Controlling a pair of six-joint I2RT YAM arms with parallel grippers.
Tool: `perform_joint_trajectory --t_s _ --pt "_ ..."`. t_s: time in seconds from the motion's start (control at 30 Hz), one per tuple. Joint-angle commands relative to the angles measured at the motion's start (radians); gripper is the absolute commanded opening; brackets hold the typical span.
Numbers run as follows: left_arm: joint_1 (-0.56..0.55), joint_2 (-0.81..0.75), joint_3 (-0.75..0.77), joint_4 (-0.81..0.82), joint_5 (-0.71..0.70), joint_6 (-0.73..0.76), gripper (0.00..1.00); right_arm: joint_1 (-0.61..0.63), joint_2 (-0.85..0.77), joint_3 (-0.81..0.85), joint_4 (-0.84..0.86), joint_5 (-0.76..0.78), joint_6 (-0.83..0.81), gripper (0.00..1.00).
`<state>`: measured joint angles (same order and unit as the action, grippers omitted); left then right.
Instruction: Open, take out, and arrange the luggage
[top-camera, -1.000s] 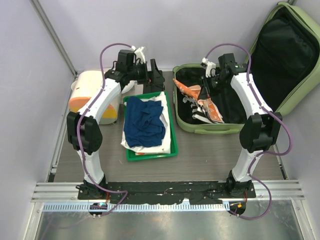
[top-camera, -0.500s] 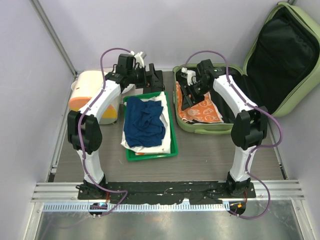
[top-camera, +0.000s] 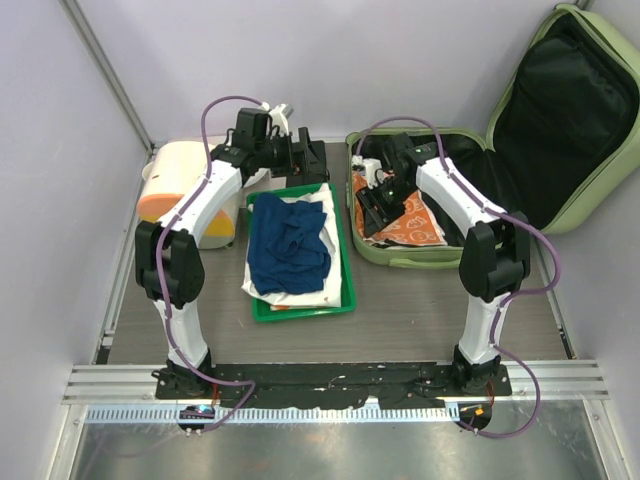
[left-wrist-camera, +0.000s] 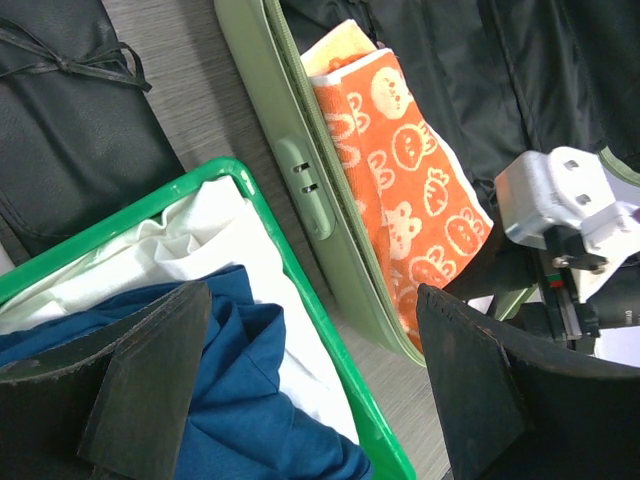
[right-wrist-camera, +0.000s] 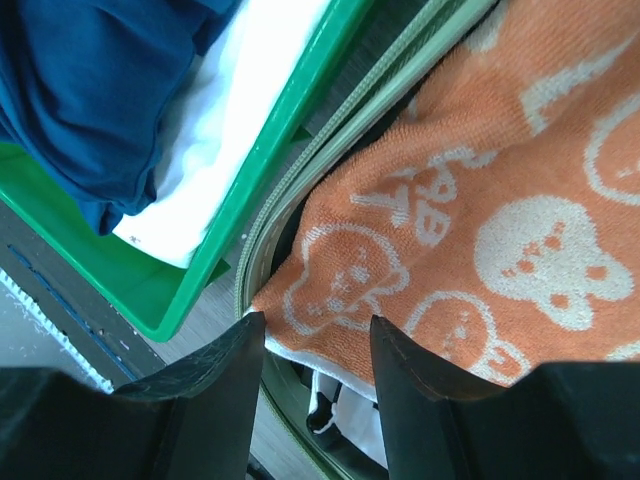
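Luggage: pale green hard-shell case (top-camera: 420, 260) at the right rear of the table, just beside the green tray (top-camera: 300, 312). Its lid is thrown back against the right wall and shows the black lining.
Opening step: done, judging by the lid.
Already in the tray: a blue cloth (top-camera: 288, 245) heaped on a white cloth (top-camera: 325, 212) (whether they came out of the case, these views cannot say).
Still inside the case: an orange towel (top-camera: 412, 228) printed with white cartoon animal faces, lying along the left wall with one corner at the rim. Something white shows beneath it, but too little to name.
Right gripper (right-wrist-camera: 315, 322): low over the towel's corner, just within the case's left wall. Its fingers are parted and nothing is pinched between them.
Left gripper (left-wrist-camera: 310, 295): poised above the far end of the tray, near the case's left wall, its fingers spread wide and empty.
Left to do: lift out the towel and whatever lies under it, then lay the pieces in order. By this reckoning the task is about midway.
Bystander: a cream-and-orange container (top-camera: 175, 185) left of the tray, apart from both grippers.
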<state>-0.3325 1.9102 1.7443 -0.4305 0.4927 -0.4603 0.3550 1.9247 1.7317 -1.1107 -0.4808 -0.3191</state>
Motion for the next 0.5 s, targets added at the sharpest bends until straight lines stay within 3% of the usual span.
perform_joint_trajectory --t_s 0.0,0.1,0.13,0.17,0.2,0.23,0.47 --pt "0.003 -0.048 0.001 0.024 0.003 0.015 0.87 0.021 -0.043 -0.021 0.031 0.004 0.031 0.53" --pt "0.003 -0.048 0.001 0.032 0.000 0.005 0.88 0.038 -0.030 -0.032 0.052 0.016 0.048 0.51" --pt "0.003 -0.048 0.000 0.038 0.000 -0.009 0.88 0.036 -0.024 -0.026 0.052 0.016 0.048 0.45" --pt "0.003 -0.045 0.000 0.045 -0.003 -0.020 0.88 0.036 -0.023 -0.017 0.049 0.013 0.049 0.37" --pt "0.003 -0.042 0.001 0.050 -0.005 -0.031 0.88 0.035 -0.027 0.000 0.049 0.010 0.048 0.14" --pt "0.003 -0.037 0.004 0.061 -0.011 -0.053 0.88 0.032 -0.047 0.008 0.049 0.002 0.045 0.02" --pt "-0.007 0.019 0.040 0.124 -0.023 -0.146 0.85 -0.014 -0.182 0.025 0.061 -0.088 0.031 0.01"
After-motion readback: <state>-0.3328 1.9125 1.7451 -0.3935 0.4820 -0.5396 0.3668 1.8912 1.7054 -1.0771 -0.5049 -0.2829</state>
